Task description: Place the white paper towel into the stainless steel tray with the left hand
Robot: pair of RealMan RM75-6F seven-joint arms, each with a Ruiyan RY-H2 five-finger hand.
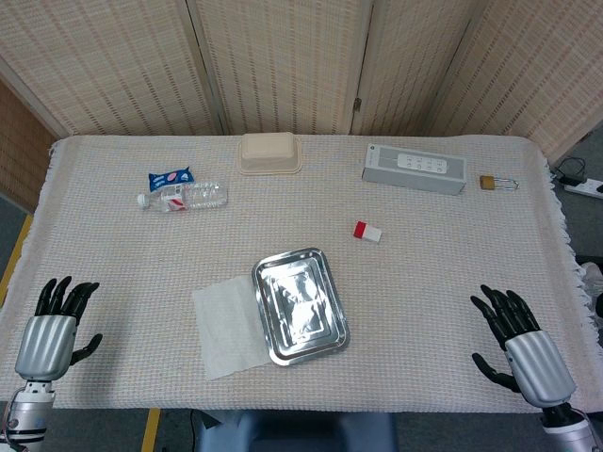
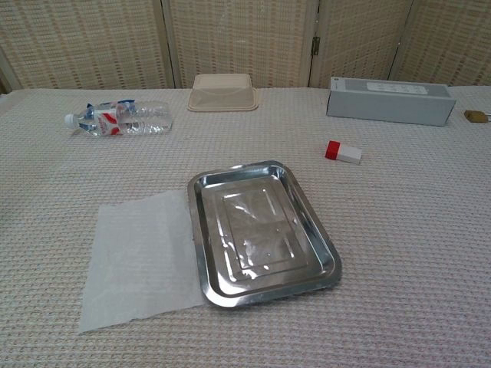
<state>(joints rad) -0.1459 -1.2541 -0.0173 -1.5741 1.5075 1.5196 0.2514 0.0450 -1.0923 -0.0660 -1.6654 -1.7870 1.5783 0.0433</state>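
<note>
A white paper towel (image 1: 226, 325) (image 2: 142, 261) lies flat on the cloth, its right edge touching the left rim of the stainless steel tray (image 1: 267, 285) (image 2: 201, 192). The tray holds nothing. My left hand (image 1: 54, 330) is held above the table's near left corner, fingers apart and holding nothing, well to the left of the towel. At the near right corner my right hand (image 1: 516, 347) is held open as well. The chest view shows neither hand.
At the back left lies a plastic water bottle (image 1: 185, 196) (image 2: 119, 117) with a blue packet (image 1: 171, 177) beside it. A beige lidded container (image 1: 270, 153) (image 2: 223, 91), a grey box (image 1: 415, 169) (image 2: 390, 100), a padlock (image 1: 490, 182) and a small red-and-white block (image 1: 367, 231) (image 2: 342, 151) sit further back.
</note>
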